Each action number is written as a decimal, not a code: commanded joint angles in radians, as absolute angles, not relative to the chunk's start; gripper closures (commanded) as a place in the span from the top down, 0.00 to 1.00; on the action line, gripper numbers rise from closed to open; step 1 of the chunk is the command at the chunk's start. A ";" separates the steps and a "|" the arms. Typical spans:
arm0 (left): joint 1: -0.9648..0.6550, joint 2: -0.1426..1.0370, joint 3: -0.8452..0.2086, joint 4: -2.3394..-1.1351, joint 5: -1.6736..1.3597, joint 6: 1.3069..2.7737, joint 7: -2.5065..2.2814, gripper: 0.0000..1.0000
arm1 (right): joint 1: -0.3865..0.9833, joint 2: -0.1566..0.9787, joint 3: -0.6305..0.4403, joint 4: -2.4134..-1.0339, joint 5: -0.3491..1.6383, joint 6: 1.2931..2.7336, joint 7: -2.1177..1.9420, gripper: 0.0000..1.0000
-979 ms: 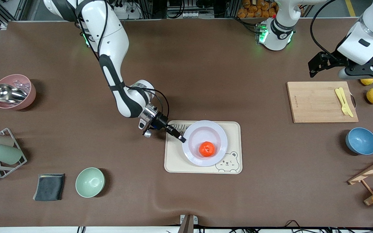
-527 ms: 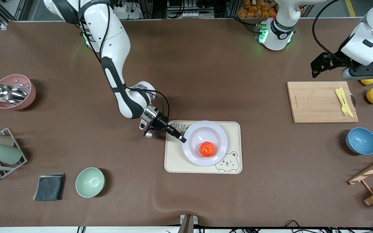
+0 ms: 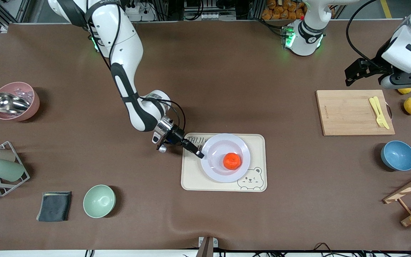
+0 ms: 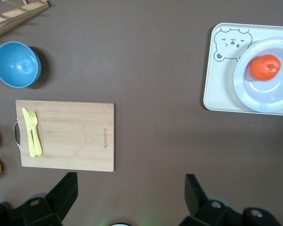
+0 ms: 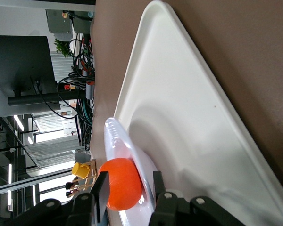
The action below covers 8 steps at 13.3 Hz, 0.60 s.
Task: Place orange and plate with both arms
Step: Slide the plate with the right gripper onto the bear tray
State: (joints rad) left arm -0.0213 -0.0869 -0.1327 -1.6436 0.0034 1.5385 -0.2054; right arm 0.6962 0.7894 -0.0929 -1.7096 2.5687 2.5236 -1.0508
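Front view: right gripper (image 3: 199,155) is loosening its fingers at the plate (image 3: 214,169) rim; plate now resting on the bear tray (image 3: 191,180), orange (image 3: 232,161) rolling slightly. Left gripper (image 3: 369,73), wide, is waiting above the cutting board (image 3: 348,114). Placement looks finished.

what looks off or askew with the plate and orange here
Nothing spilled or damaged. The orange sits off-centre in the plate, toward the left arm's end, and the right gripper is at the plate's rim. The plate rests on the tray.
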 commanded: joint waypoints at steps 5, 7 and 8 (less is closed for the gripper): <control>-0.011 -0.087 -0.169 -1.626 -0.029 1.497 -0.253 1.00 | 0.672 0.801 -0.080 -1.634 2.489 2.689 -0.978 0.44; -0.011 -0.081 -0.157 -1.626 -0.031 1.499 -0.232 1.00 | 0.670 0.798 -0.080 -1.622 2.361 2.689 -0.828 0.44; -0.014 -0.081 -0.158 -1.626 -0.029 1.500 -0.232 1.00 | 0.669 0.796 -0.081 -1.611 2.285 2.691 -0.739 0.44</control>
State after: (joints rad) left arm -0.0195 -0.0868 -0.1589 -1.6403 -0.0095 1.5148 -0.2533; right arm 0.6861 0.7895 -0.0942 -1.6479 2.3892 2.6730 -0.8692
